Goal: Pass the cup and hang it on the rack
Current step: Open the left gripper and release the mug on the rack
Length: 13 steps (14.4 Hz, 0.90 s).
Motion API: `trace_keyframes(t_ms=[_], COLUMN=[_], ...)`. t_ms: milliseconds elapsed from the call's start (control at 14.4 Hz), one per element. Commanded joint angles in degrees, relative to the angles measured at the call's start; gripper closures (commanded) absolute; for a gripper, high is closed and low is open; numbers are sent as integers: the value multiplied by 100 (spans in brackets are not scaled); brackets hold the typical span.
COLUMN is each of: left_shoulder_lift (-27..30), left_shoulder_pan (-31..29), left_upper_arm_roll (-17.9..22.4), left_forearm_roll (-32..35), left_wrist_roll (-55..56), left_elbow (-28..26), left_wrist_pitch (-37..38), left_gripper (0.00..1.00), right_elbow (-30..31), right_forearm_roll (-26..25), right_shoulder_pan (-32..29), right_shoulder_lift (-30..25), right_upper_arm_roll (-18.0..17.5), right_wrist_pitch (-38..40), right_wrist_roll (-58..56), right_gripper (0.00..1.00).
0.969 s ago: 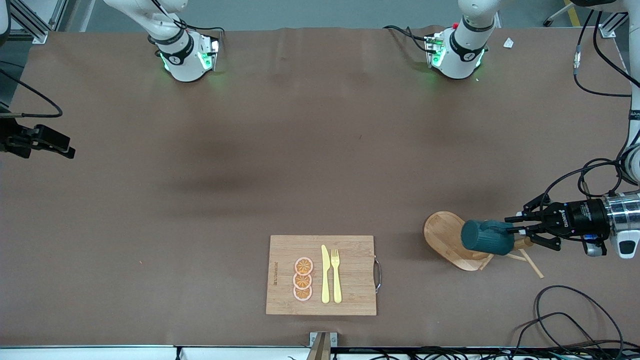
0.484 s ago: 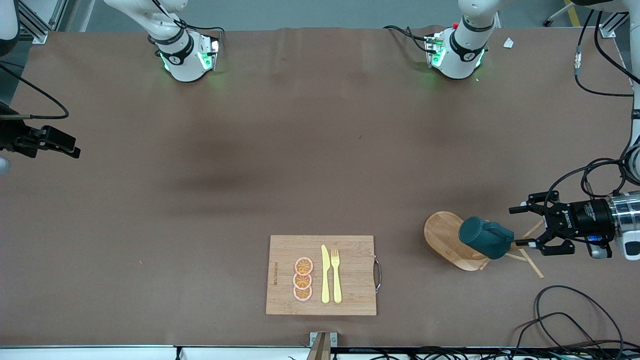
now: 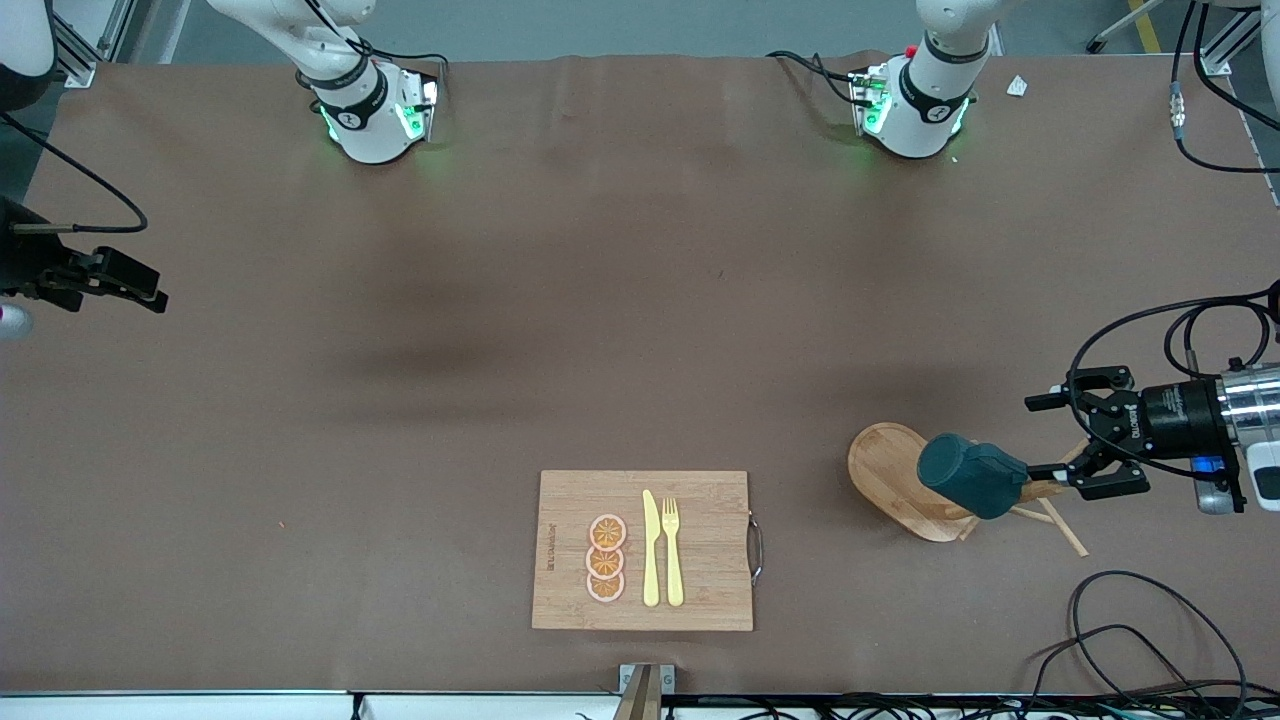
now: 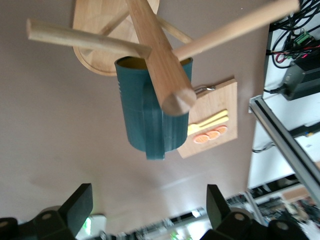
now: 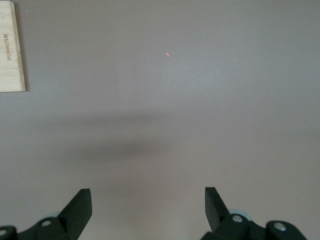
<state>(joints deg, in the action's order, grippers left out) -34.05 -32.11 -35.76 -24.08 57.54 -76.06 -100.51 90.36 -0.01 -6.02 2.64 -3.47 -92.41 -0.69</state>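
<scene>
Front view
bench (image 3: 600, 300): brown mat over the whole top; arm bases lit green along the edge farthest from the camera; loose cables piled at the left arm's end.
board (image 3: 642, 550): bamboo cutting board near the camera edge, carrying three orange slices (image 3: 606, 558), a yellow knife (image 3: 651, 548) and a yellow fork (image 3: 672, 552). Well apart from the rack.
rack (image 3: 900, 480): oval base flat on the bench at the left arm's end, post and pegs seen leaning toward that end.
cup (image 3: 972, 477): hung on the rack, over the base, not gripped.
left hand (image 3: 1075, 440): fingers spread wide, empty, just beside the rack's pegs, the lower fingertip seen right at the cup's edge.
right hand (image 3: 125, 285): waiting at the right arm's end, over bare mat.

Left wrist view
rack (image 4: 160, 55): post and pegs fill the near field, partly masking the cup.
cup (image 4: 150, 117): teal, yellow rim visible, hung against the post.
fingers (image 4: 75, 205): both tips apart, nothing between them.

Right wrist view
bench (image 5: 165, 100): bare mat, only a board corner (image 5: 11, 47) at the edge.
right hand (image 5: 147, 202): fingers apart, empty.
</scene>
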Motion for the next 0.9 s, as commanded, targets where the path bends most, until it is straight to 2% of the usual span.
trace_keyframes(t_ms=[0, 554, 831], left_shoulder_lift=[301, 978, 1242], left_shoulder_pan=[-59, -24, -23], left_upper_arm_roll=[-80, -264, -694], left_forearm_roll=[307, 1501, 2835], left_wrist_roll=[-41, -892, -2164], left_elbow=[-31, -31, -31], left_wrist_pitch=[67, 751, 1199], left_gripper=[0, 0, 0], right_elbow=[210, 219, 228], right_forearm_roll=[98, 98, 98], right_shoulder_pan=[-48, -39, -39], right_shoulder_lift=[-229, -229, -220], right_upper_arm_roll=[-13, -13, -13], right_wrist_pitch=[-110, -101, -101], right_wrist_roll=[34, 34, 25], right_gripper=[0, 0, 0])
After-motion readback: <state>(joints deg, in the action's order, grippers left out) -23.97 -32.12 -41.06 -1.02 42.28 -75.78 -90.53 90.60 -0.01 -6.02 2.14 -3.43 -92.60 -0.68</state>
